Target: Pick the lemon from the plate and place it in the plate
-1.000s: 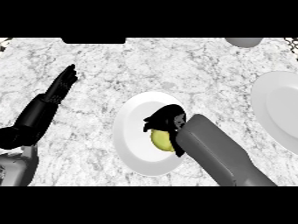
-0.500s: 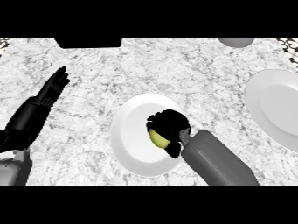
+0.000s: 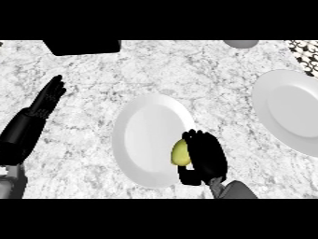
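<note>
Lemon [image 3: 180, 153] gripped in right hand [image 3: 204, 156], fingers curled round it, at near plate [image 3: 144, 135] right rim; transfer to far-right plate [image 3: 300, 112] pending. Left hand [image 3: 45, 100] open, resting.

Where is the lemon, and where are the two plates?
lemon [image 3: 180, 153], head view, its yellow side beside the right hand.
near plate [image 3: 144, 135], head view, its bare middle.
far plate [image 3: 300, 112], head view, its bare middle.

Lemon [image 3: 180, 153] approx half hidden by right hand [image 3: 204, 158] fingers.
</note>
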### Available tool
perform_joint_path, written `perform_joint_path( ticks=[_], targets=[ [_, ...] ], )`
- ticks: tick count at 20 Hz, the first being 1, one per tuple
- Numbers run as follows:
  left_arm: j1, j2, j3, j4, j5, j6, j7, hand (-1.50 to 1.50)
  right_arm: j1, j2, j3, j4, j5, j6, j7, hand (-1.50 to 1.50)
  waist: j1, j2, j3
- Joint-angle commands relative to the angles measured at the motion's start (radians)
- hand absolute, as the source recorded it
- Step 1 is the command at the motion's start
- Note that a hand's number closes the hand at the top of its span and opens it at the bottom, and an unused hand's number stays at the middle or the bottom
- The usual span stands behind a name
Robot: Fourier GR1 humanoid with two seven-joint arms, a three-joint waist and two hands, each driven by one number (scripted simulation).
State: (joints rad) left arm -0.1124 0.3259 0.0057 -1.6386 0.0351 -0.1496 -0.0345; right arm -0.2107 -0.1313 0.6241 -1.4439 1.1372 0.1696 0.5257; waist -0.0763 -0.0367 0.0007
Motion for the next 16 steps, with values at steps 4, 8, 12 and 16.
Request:
perform_joint_path(
  ticks=[4, 8, 12, 16],
  targets=[
    [0.012, -0.016, -0.015, -0.005, -0.014, -0.002, -0.018, 0.0, 0.293, -0.078, 0.15, -0.483, 0.199, -0.051, 0.251, 1.5, 0.023, 0.021, -0.003],
    [-0.018, -0.003, -0.004, -0.015, 0.003, -0.027, -0.007, 0.0, 0.418, -0.162, 0.235, -0.759, 0.303, 0.01, 0.34, 1.5, 0.04, 0.025, -0.002],
    [-0.004, -0.039, -0.041, -0.06, -0.028, -0.006, 0.016, 0.0, 0.435, -0.151, 0.257, -0.946, 0.358, 0.114, 0.42, 1.5, 0.063, 0.031, -0.001],
    [-0.049, -0.037, -0.024, -0.023, -0.026, -0.018, 0.025, 0.0, 0.432, -0.178, 0.23, -1.05, 0.445, 0.144, 0.457, 1.5, 0.064, 0.033, -0.001]
  ],
)
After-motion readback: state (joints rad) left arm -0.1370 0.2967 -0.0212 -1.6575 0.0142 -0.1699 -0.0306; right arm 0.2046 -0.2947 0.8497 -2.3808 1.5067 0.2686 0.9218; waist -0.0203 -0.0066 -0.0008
